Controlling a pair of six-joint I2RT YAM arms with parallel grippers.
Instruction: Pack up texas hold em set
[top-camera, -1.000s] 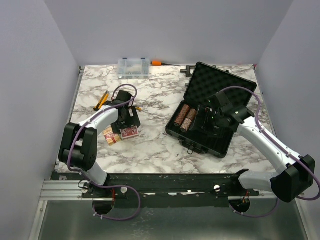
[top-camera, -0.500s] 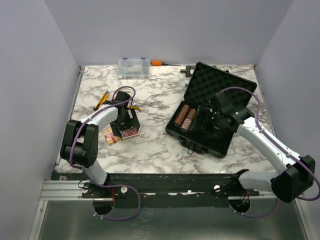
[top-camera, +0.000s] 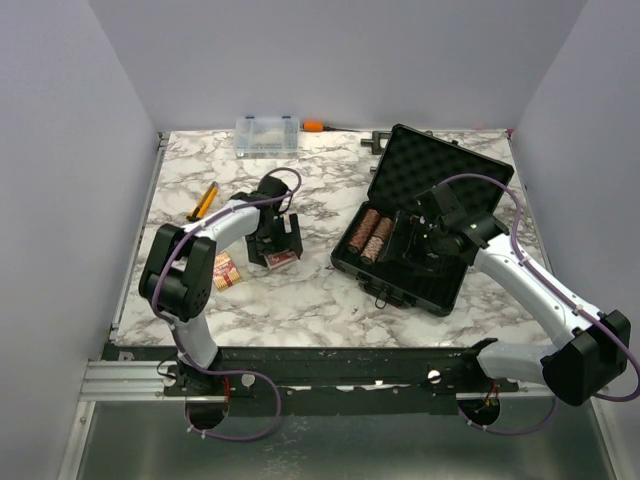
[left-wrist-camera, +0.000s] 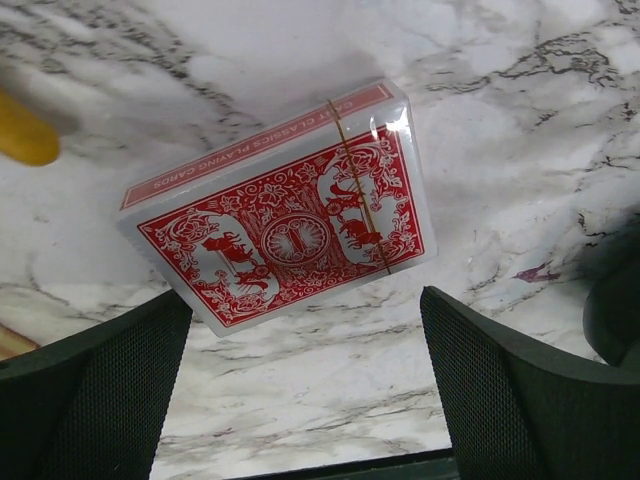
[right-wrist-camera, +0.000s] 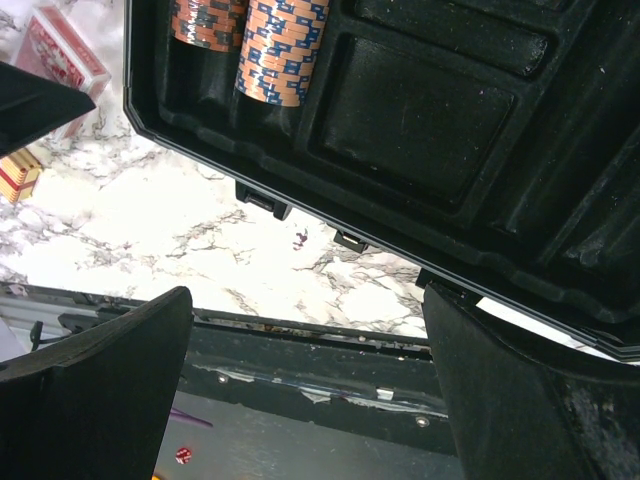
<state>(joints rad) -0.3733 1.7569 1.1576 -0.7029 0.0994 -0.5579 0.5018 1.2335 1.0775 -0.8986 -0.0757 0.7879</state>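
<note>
Marble-patterned tabletop (top-camera: 320, 300), grey walls on three sides.

Case: the black rectangular hard case with foam lining (top-camera: 440, 165) lies open on the right half of the table, lid tilted back. Two short brown-red poker chip rolls (top-camera: 372, 235) sit side by side in its left compartment. The other compartments seen from the right wrist hold nothing.

Left arm: the left gripper (left-wrist-camera: 305, 330) hangs over a red-backed card deck in clear wrap (left-wrist-camera: 280, 235), which lies flat on the marble left of the case, well apart from it. The fingers are spread wide, one on either side of the deck's near end. The left finger touches the deck and moves it right.

Right arm: the right gripper (top-camera: 425, 240) hovers over the case interior, fingers apart, carrying nothing.

A second small red-and-cream box (top-camera: 225, 272) lies near the left edge. We cannot tell whether it is a deck.

Step in hand, as we judge it: picking up the deck.

Next move calls for lowering, squaring the fingers on the deck's long edges, closing, then carrying it right to a free compartment. The slick wrap may slip.
</note>
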